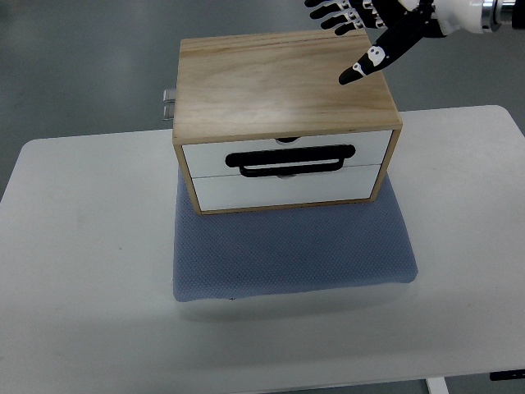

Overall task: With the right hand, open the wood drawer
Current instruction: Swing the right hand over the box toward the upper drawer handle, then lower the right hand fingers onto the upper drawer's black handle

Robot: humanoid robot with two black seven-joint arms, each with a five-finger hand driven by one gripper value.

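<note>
A white desk [74, 246] fills most of the view, its far edge rounded at the corners, with grey floor beyond it. On the middle of the desk lies a blue-grey textured mat [287, 254], its near edge reaching toward the camera.

The wood drawer unit [279, 94] stands on the far part of the mat, a light wooden box with a plain grained top. Its front faces the camera and shows two white drawer fronts, one above the other. Both sit flush in the frame, so the drawers are closed. A black loop handle [291, 160] runs across the seam between the two fronts. Small metal pieces stick out beside the middle of the box's left side.

The right hand [373, 33] comes in from the upper right edge, above the box's back right corner. It is black with white joints on a white wrist. Its fingers are spread apart and hold nothing; one finger points down toward the wooden top.
</note>
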